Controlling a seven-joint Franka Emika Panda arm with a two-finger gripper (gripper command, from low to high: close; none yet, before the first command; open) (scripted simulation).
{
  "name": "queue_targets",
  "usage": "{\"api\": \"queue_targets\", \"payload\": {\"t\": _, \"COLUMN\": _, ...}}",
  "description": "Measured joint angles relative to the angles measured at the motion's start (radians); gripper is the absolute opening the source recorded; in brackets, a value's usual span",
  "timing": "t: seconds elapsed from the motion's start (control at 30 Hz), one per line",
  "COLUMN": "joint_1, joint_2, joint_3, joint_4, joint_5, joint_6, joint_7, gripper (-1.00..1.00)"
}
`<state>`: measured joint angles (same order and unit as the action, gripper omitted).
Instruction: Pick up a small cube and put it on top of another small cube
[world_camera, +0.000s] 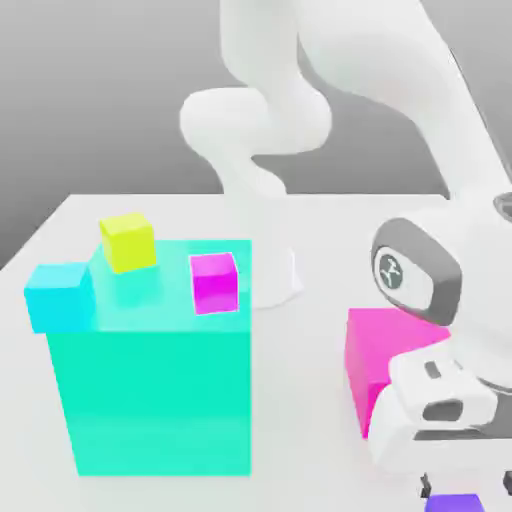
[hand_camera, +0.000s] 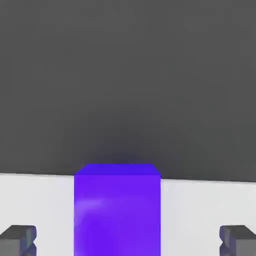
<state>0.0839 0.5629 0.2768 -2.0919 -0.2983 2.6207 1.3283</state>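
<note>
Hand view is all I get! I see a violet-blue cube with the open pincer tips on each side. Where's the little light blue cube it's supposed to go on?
Observer: The small cyan cube is up at a corner of the big teal block, toward the exterior view's left.
Operator: Is anything sitting on the light blue one already?
Observer: No, the cyan cube's top is bare.
Operator: Does it have any little cube friends up there?
Observer: Yes, a small yellow-green cube and a small magenta cube are on top of the teal block.
</note>
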Motion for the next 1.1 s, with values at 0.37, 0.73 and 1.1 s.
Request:
{"api": "queue_targets", "payload": {"t": 0.37, "joint_1": -0.014, "joint_2": -0.051, "joint_3": 0.02, "joint_4": -0.013, "joint_5": 0.027, "joint_6": -0.038, "joint_7": -0.018, "gripper": -1.0}}
{"api": "queue_targets", "payload": {"t": 0.73, "joint_1": -0.199, "joint_2": -0.413, "joint_3": -0.171, "joint_4": -0.078, "joint_5": 0.137, "joint_6": -0.34, "joint_7": 0.181, "gripper": -1.0}}
{"api": "queue_targets", "payload": {"t": 1.1, "joint_1": -0.452, "joint_2": -0.797, "joint_3": -0.325, "joint_4": -0.149, "joint_5": 0.271, "joint_6": -0.616, "joint_7": 0.407, "gripper": -1.0}}
